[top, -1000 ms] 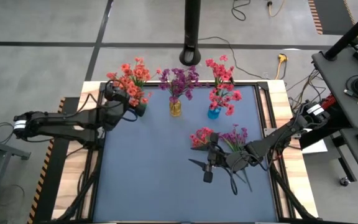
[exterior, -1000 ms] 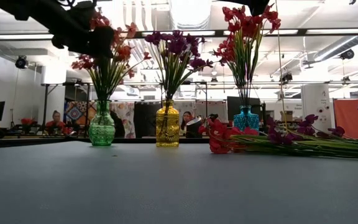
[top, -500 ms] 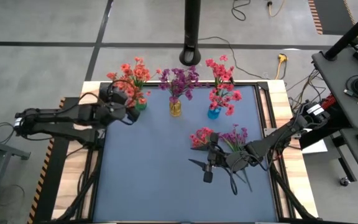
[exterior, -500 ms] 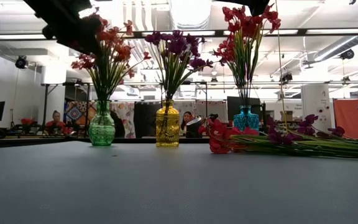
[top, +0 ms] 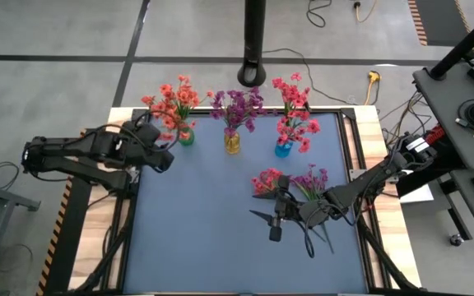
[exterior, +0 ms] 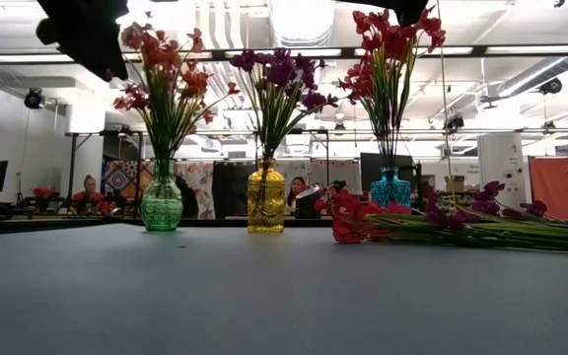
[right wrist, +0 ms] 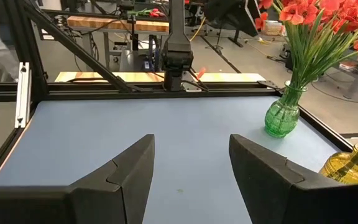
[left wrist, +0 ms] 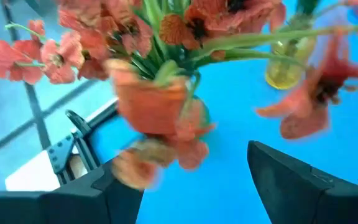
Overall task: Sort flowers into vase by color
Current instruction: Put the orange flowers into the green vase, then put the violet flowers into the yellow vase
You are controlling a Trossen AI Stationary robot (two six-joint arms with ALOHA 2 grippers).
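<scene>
Three vases stand in a row at the far side. A green vase [top: 186,136] holds orange-red flowers [top: 171,103], a yellow vase [top: 232,142] purple ones [top: 237,105], and a blue vase [top: 283,149] pink-red ones [top: 293,111]. A loose pink-red spray [top: 265,182] and a loose purple spray [top: 309,181] lie flat on the mat, stems toward the near right. My left gripper [top: 164,156] is open and empty, just left and near of the green vase, with orange-red blossoms [left wrist: 154,93] close before it. My right gripper [top: 266,224] is open and empty, near the loose sprays.
The blue mat [top: 204,238] lies bare across its near left half. A black camera post [top: 253,49] rises behind the vases. A wooden rim and metal frame [top: 97,214] edge the table. People sit in the room beyond [exterior: 89,189].
My left gripper has drawn back from the orange-red flowers in the green vase, toward the table's left and near edges. The flowers now stand free of it in the vase. My right arm has kept still.
</scene>
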